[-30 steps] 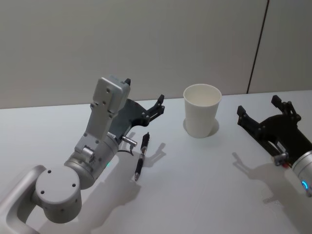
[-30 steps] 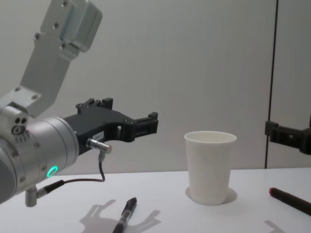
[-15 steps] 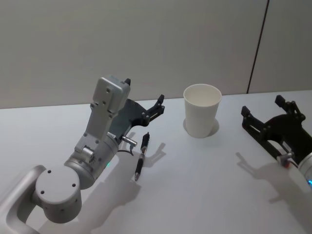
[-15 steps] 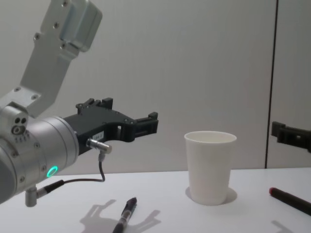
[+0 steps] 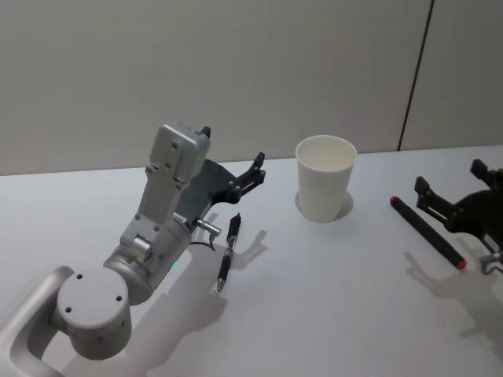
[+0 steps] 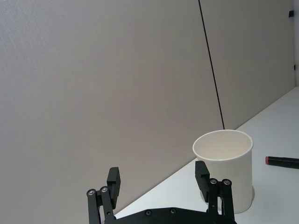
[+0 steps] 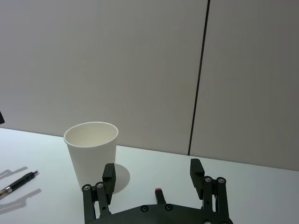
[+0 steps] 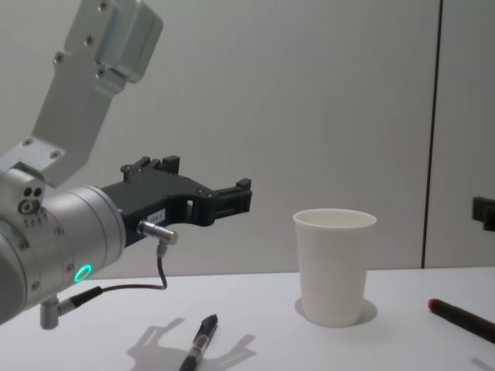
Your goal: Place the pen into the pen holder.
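A black pen (image 5: pixel 228 252) with a clear section lies on the white table, left of the pen holder (image 5: pixel 324 177), a white paper cup standing upright. My left gripper (image 5: pixel 250 174) hovers open above the pen's far end and holds nothing. From the chest the left gripper (image 8: pixel 232 199) hangs well above the pen (image 8: pixel 199 342), with the pen holder (image 8: pixel 334 265) to its right. The left wrist view has the open left gripper (image 6: pixel 158 176) facing the pen holder (image 6: pixel 224 168). My right gripper (image 5: pixel 449 177) is open and empty at the right edge, and in its wrist view the right gripper (image 7: pixel 153 171) faces the pen holder (image 7: pixel 92 154).
A dark marker with red ends (image 5: pixel 427 232) lies on the table right of the cup, just in front of the right gripper. It also lies low at the chest view's right edge as the marker (image 8: pixel 462 319). A grey wall stands behind the table.
My right arm has drawn back toward the right edge, uncovering the red-ended marker on the table. The left arm, pen and cup have not moved.
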`<state>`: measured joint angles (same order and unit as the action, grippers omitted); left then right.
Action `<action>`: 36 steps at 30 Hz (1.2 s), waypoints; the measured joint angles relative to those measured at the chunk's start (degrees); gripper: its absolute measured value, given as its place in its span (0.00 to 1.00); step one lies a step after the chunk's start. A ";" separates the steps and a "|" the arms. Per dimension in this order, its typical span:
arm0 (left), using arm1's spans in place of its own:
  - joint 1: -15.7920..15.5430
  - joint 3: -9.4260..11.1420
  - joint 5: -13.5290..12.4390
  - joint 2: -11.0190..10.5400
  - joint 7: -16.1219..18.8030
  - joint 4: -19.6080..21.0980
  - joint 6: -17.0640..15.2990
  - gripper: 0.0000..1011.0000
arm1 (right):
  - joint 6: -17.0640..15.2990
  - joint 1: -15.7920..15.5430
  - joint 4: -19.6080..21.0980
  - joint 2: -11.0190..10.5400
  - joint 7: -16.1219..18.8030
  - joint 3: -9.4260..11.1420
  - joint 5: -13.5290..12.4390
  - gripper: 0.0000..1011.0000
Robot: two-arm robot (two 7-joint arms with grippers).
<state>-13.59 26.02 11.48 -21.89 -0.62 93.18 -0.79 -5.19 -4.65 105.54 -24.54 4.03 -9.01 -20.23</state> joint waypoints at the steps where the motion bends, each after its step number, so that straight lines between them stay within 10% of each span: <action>1: 0.00 0.00 0.00 0.00 0.00 0.00 0.00 0.99 | -0.11 -0.21 0.22 -0.15 -0.11 0.11 -0.04 0.99; 19: 0.00 0.00 0.00 0.00 0.00 0.00 0.00 0.99 | -7.47 -3.62 4.40 -2.62 -4.27 2.27 -1.23 0.99; 36: 0.00 0.00 0.00 0.00 0.00 0.00 0.00 0.99 | -16.78 -0.21 2.66 -2.02 -5.35 2.52 0.39 0.99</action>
<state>-13.59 26.02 11.48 -21.90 -0.62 93.18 -0.79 -21.98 -4.85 108.19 -26.56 -1.32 -6.49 -19.84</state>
